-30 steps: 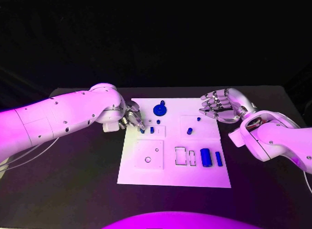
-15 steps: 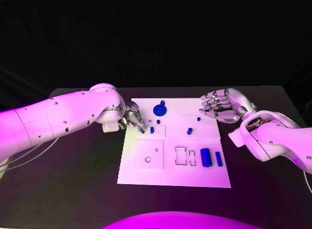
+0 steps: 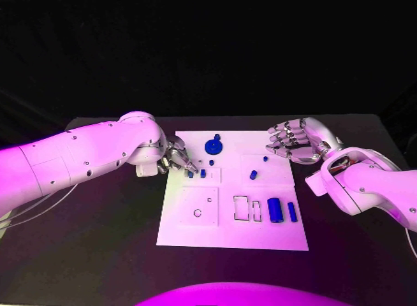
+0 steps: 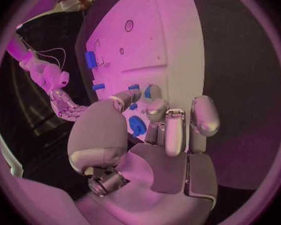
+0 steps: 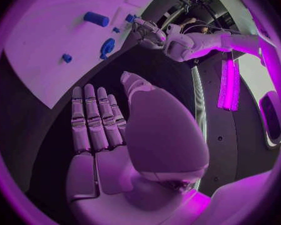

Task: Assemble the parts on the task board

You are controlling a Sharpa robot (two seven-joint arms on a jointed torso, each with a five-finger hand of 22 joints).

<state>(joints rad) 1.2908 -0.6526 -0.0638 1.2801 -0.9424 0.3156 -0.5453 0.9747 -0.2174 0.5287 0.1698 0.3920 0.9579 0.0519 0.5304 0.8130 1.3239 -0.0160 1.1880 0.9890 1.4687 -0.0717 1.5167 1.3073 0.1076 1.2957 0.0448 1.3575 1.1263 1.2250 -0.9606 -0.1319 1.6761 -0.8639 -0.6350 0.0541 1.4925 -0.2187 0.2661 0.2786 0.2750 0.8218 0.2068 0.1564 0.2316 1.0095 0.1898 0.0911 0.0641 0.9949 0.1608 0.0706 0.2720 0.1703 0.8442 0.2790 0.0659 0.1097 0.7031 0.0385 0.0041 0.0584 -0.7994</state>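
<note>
The white task board (image 3: 264,229) lies mid-table. My left hand (image 3: 176,158) hovers at its far left edge, thumb and a fingertip closed but holding nothing; the left wrist view shows small blue parts on the board beyond the fingertips. A round blue part (image 3: 213,147) stands just beyond, with small blue pegs (image 3: 254,174) mid-board. A blue cylinder (image 3: 275,210) and a blue bar (image 3: 292,211) lie at the near right. My right hand (image 3: 296,141) hangs off the board's far right edge, fingers apart, holding nothing.
Empty rectangular slots (image 3: 241,208) and a square recess with a hole (image 3: 198,212) mark the board's near half. Black tabletop (image 3: 108,242) surrounds the board. My right forearm (image 3: 374,188) lies along the table's right side.
</note>
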